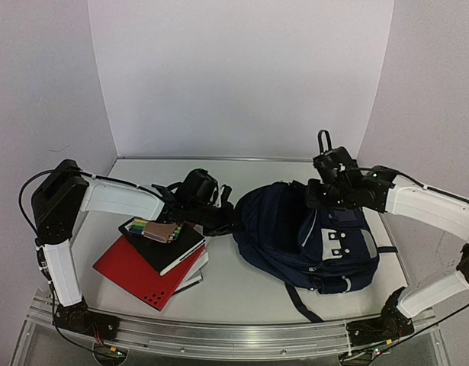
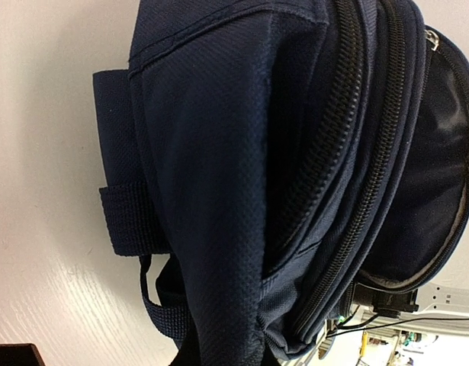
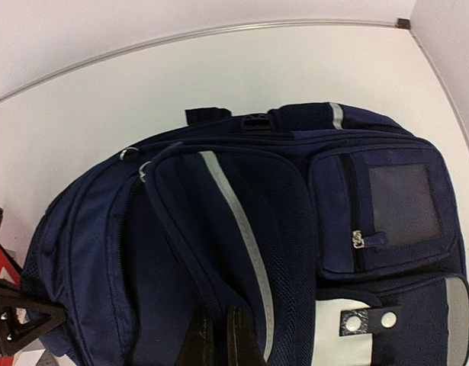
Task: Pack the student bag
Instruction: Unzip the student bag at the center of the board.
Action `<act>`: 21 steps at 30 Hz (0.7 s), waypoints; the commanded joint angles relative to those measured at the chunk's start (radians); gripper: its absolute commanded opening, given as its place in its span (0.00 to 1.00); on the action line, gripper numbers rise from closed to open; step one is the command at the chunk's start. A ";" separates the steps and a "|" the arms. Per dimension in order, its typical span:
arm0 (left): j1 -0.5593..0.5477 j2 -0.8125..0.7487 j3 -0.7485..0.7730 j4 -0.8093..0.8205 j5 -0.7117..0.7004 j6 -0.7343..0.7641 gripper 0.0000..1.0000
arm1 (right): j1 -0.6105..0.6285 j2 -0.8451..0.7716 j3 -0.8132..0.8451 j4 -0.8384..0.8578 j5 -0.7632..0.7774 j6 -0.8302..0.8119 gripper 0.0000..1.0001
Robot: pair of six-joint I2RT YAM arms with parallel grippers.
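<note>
The student bag (image 1: 284, 232), navy with white stripes and white front buckles, lies on the table right of centre. My left gripper (image 1: 223, 221) is at the bag's left end. In the left wrist view the bag (image 2: 219, 152) fills the frame, and a fold of its fabric runs down between the left gripper (image 2: 223, 354), which is shut on it. My right gripper (image 1: 314, 200) sits over the bag's far top. In the right wrist view the right gripper (image 3: 220, 335) is shut on the piped edge of a flap of the bag (image 3: 295, 229).
A red notebook (image 1: 135, 276) lies left of the bag with a black book (image 1: 173, 250) stacked on it. A case of coloured pencils (image 1: 159, 230) rests on the black book. White walls close in the back and both sides of the table (image 1: 242, 282).
</note>
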 commanded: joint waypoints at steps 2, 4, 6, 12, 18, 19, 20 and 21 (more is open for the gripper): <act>0.036 -0.035 0.092 -0.020 0.006 0.113 0.10 | -0.025 -0.086 -0.033 0.195 -0.138 -0.096 0.00; 0.036 -0.059 0.122 -0.032 0.008 0.159 0.19 | -0.025 -0.088 -0.035 0.206 -0.146 -0.109 0.00; 0.036 -0.087 0.149 -0.056 0.005 0.218 0.31 | -0.025 -0.089 -0.035 0.212 -0.151 -0.116 0.00; 0.037 -0.208 0.178 -0.171 -0.058 0.337 0.76 | -0.025 -0.085 -0.040 0.240 -0.172 -0.131 0.00; 0.075 -0.374 0.108 -0.343 -0.201 0.362 0.94 | -0.025 -0.061 -0.040 0.265 -0.198 -0.139 0.00; 0.092 -0.407 0.090 -0.365 -0.219 0.354 0.95 | -0.025 -0.057 -0.039 0.270 -0.201 -0.141 0.00; 0.124 -0.447 0.057 -0.394 -0.223 0.343 0.95 | -0.025 -0.052 -0.038 0.274 -0.208 -0.144 0.00; 0.152 -0.479 0.030 -0.417 -0.223 0.336 0.95 | -0.025 -0.048 -0.036 0.277 -0.213 -0.146 0.00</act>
